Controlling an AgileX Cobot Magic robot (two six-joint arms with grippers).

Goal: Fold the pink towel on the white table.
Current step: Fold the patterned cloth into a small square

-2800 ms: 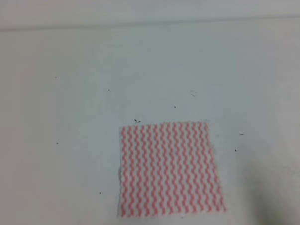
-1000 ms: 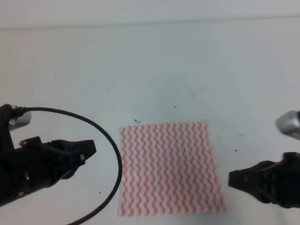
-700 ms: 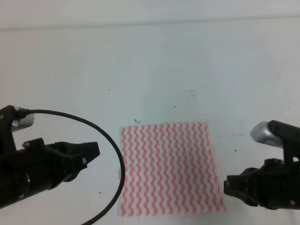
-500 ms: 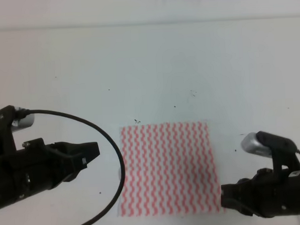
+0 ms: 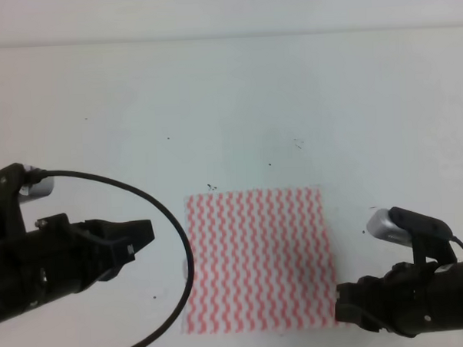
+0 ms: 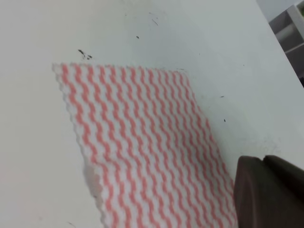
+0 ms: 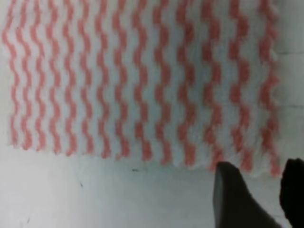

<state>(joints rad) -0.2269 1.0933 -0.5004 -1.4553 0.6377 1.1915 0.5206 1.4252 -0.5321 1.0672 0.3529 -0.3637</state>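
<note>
The pink towel (image 5: pixel 257 258) lies flat and square on the white table (image 5: pixel 289 94), slightly right of the middle near the front edge. My right gripper (image 5: pixel 341 307) sits low at the towel's near right corner. In the right wrist view the towel (image 7: pixel 142 80) fills the top, and the right gripper (image 7: pixel 259 194) is open with its dark fingers (image 7: pixel 230 202) just past the towel's edge, nothing between them. My left gripper (image 5: pixel 146 232) hovers left of the towel, apart from it, and looks shut. The left wrist view shows the towel (image 6: pixel 142 137) ahead and a dark finger (image 6: pixel 268 192).
A black cable (image 5: pixel 181 252) loops from the left arm and runs close to the towel's left edge. Tiny dark specks (image 5: pixel 210 187) dot the table near the towel's far left corner. A shelf edge (image 6: pixel 292 28) shows beyond the table.
The right gripper has slid left and lower, reaching the towel's near right corner. The left arm has stayed almost still. The towel has not moved.
</note>
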